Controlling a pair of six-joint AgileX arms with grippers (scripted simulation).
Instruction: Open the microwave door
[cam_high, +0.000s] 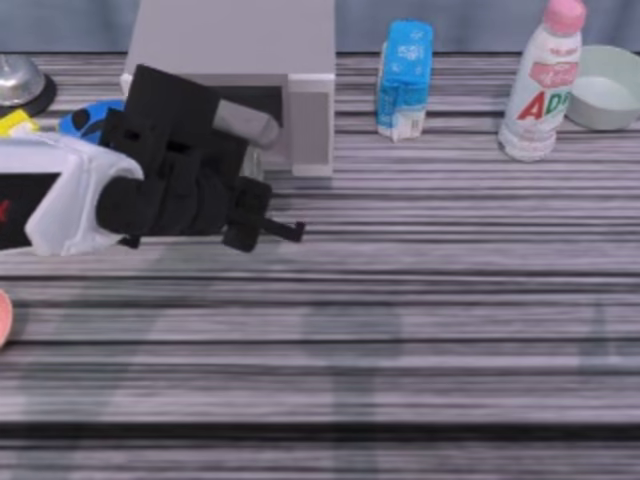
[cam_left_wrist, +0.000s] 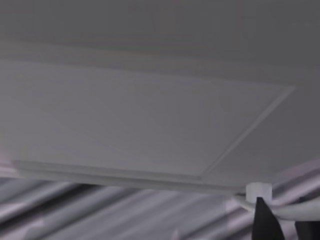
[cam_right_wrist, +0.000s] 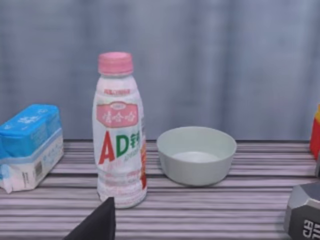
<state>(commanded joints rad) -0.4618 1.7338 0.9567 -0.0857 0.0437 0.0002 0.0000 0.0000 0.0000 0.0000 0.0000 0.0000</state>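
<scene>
Fingers (cam_left_wrist: 263, 220), left arm: two dark tips at the edge of the left wrist view. They look pressed onto the pale vertical handle strip (cam_left_wrist: 259, 191), though both are cut off by the frame.

Left gripper (cam_high: 268, 226): black, low over the striped grey counter (cam_high: 400, 330), just in front of the microwave.

Light grey boxy microwave (cam_high: 235, 40): at the counter's back, left of centre. You see its flat top and the grey control panel (cam_high: 312, 125).

Thin flat grey microwave door (cam_left_wrist: 130, 120): fills the left wrist view, with its window outline visible. From above the arm hides nearly all of it, so its angle cannot be read. A dark strip of cavity (cam_high: 248, 100) shows beside the control panel.

Right arm: outside the top view.

Other items, back right:
- blue and white carton (cam_high: 404, 80)
- white plastic bottle with a pink cap (cam_high: 538, 85)
- pale grey-green bowl (cam_high: 605, 85), partly cut off

Far left: a silver dome (cam_high: 15, 78), with yellow and blue shapes mostly hidden behind the arm.
</scene>
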